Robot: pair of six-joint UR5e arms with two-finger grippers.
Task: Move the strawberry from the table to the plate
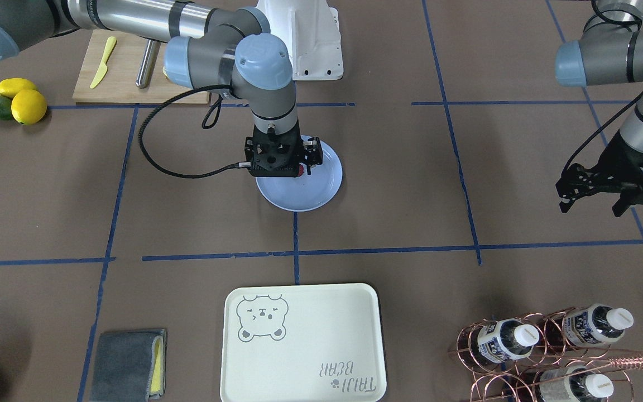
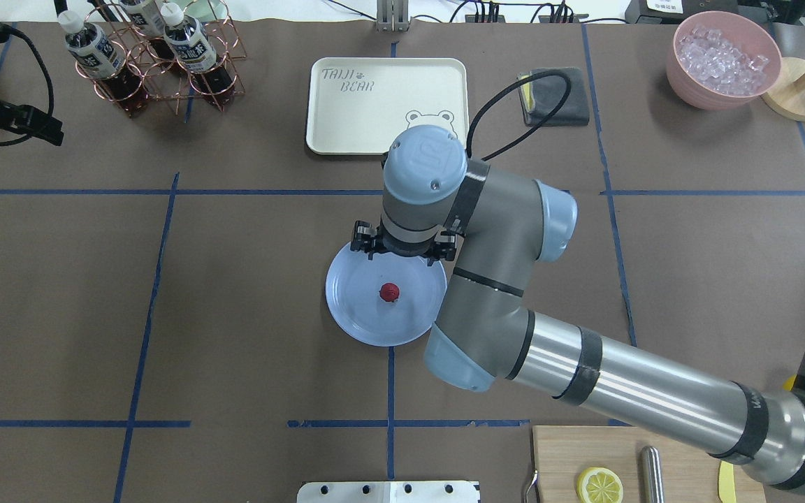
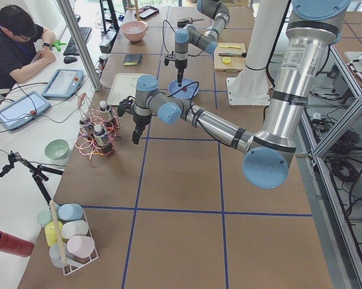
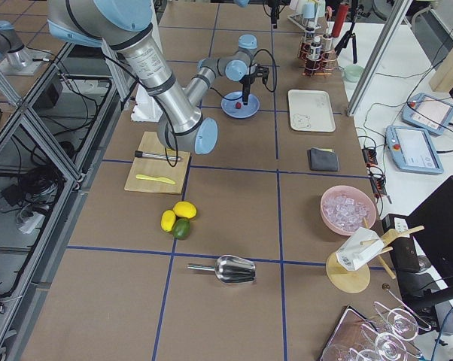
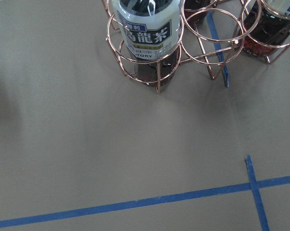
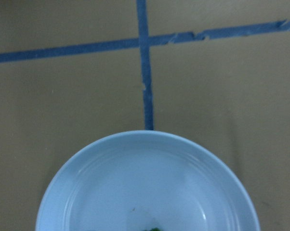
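The small red strawberry (image 2: 389,292) lies near the middle of the pale blue plate (image 2: 353,314), free of any fingers. My right gripper (image 1: 283,163) hangs straight down over the plate's far half; its wide-spread black linkages read as open, while the wrist hides the fingertips. From the front, only a red sliver of the strawberry (image 1: 301,172) shows beside the gripper body above the plate (image 1: 299,198). The right wrist view holds the plate (image 6: 150,192), and no fingers show there. My left gripper (image 1: 592,205) hovers open and empty near the bottle rack.
A cream bear tray (image 2: 386,105) lies beyond the plate, with a copper rack of bottles (image 2: 151,63) at the far left. A grey cloth (image 2: 556,98) and a pink ice bowl (image 2: 722,59) sit at the far right. The wooden board (image 1: 126,67) and lemons (image 1: 25,100) are near the robot.
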